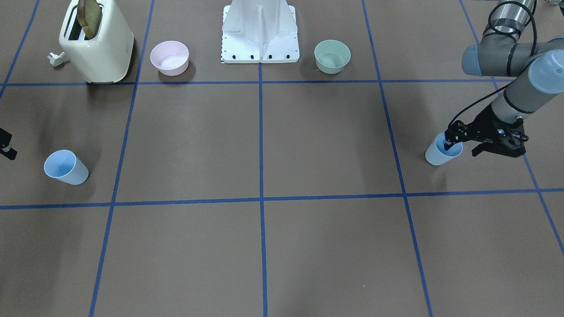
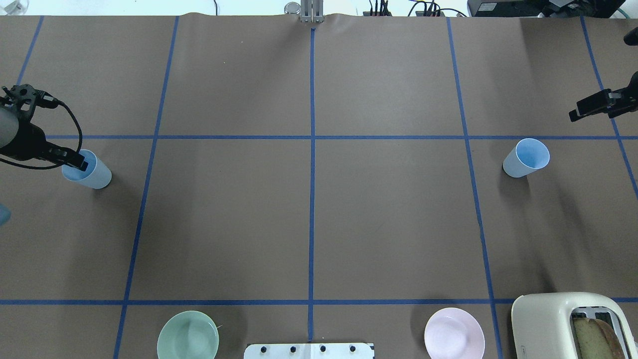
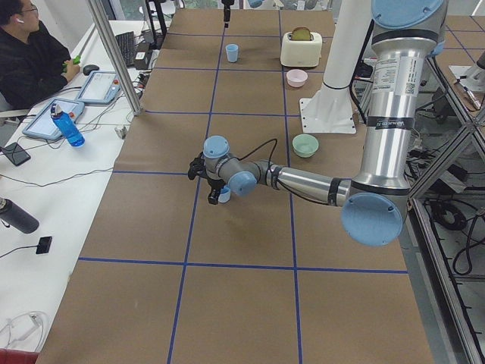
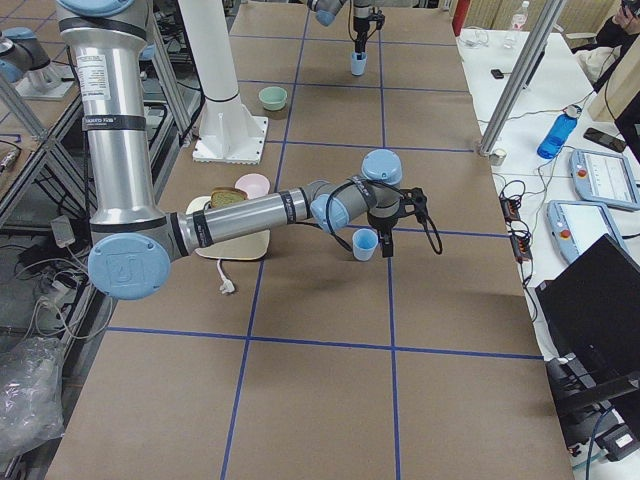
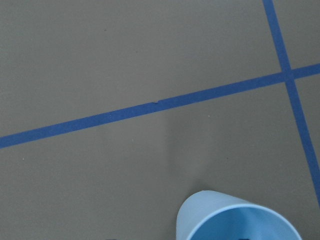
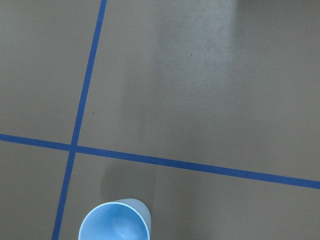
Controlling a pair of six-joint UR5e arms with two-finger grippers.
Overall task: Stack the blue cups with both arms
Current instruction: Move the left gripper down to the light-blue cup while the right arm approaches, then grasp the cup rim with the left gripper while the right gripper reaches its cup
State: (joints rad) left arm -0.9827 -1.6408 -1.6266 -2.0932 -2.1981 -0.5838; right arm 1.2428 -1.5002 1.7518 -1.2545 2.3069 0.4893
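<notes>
Left gripper (image 1: 461, 149), jaws apart, straddled the left cup's (image 1: 436, 156) wall, one finger inside the rim. Right gripper (image 1: 6, 147), likewise parted, hovered near the right cup (image 1: 67, 170). Both cups stood upright, well apart. A square, gentle close should avoid tipping.

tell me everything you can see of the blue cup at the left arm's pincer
The blue cup is small, light blue and plain, seemingly plastic, with no handle and a taper that widens to the rim. It stands upright, mouth up, on the brown table at the robot's far left, just outside a blue tape line. It looks empty. One finger of the left pincer dips into its mouth; contact with the wall is unclear.
</notes>
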